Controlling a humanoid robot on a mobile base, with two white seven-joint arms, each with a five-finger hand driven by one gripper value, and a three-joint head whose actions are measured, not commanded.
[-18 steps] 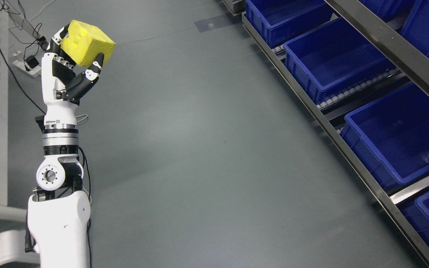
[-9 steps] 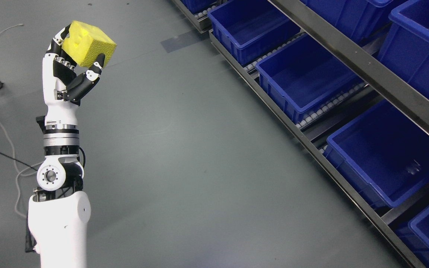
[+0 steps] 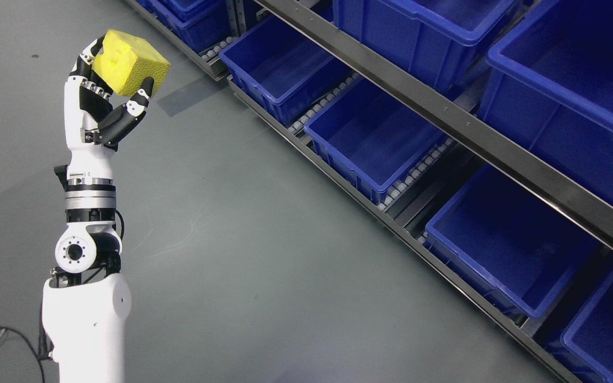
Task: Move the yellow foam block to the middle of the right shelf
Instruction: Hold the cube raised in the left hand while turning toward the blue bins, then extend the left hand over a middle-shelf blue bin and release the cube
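Grey floor [image 3: 264, 255] beside blue-bin shelving [image 3: 461, 127]

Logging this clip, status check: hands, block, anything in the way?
Left hand shut on yellow foam block, raised over bare floor. Right hand out of view. Blue bins on shelf apart to the right; path clear.

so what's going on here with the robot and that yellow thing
The robot's left hand is raised and holds a yellow foam block in its fingers, up over the bare grey floor. To the right stands a metal shelf rack with rows of blue bins, those in view looking empty. The block is well short of the rack, so it is not yet placed. The right arm is out of view.
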